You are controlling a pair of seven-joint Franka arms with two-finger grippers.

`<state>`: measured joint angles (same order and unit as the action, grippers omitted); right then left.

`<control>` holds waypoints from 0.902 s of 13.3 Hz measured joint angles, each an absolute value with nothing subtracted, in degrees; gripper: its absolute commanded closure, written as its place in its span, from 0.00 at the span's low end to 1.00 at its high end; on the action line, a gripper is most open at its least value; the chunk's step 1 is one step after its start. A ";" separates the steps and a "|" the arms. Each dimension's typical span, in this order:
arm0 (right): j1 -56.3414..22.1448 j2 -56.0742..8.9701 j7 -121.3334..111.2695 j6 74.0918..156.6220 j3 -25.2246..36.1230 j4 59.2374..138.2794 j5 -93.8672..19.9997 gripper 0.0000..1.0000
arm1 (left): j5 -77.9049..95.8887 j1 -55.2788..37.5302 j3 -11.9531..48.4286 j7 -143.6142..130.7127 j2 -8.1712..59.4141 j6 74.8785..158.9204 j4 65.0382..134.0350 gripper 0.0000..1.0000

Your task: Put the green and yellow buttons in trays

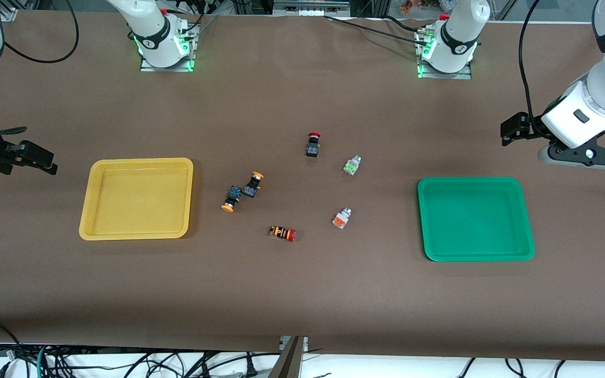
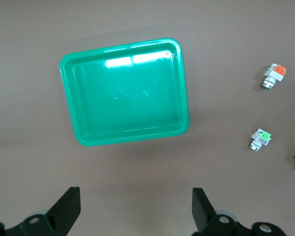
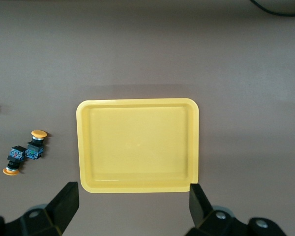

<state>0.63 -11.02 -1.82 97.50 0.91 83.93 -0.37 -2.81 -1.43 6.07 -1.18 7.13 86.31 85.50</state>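
Note:
The yellow tray [image 1: 137, 199] lies toward the right arm's end and the green tray [image 1: 475, 220] toward the left arm's end; nothing lies in either. Between them lie two black-bodied yellow-capped buttons [image 1: 254, 184] [image 1: 231, 198], touching, a silvery green-faced button [image 1: 352, 165] and a silvery orange-faced button [image 1: 341, 218]. My left gripper [image 1: 510, 131] [image 2: 136, 209] is open and holds nothing, up over the table beside the green tray [image 2: 125, 93]. My right gripper [image 1: 37, 152] [image 3: 132, 209] is open and holds nothing, up beside the yellow tray [image 3: 137, 145].
A black-bodied button with a red cap [image 1: 312, 144] and an orange-striped button with a red cap [image 1: 282, 233] lie among the others. The arm bases [image 1: 163, 47] [image 1: 447, 50] stand on the table's edge farthest from the front camera.

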 measured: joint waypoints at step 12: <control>1.02 -11.00 -2.01 97.31 0.78 83.48 -0.34 0.00 | -2.24 -9.27 8.31 -2.42 19.81 93.98 84.93 0.00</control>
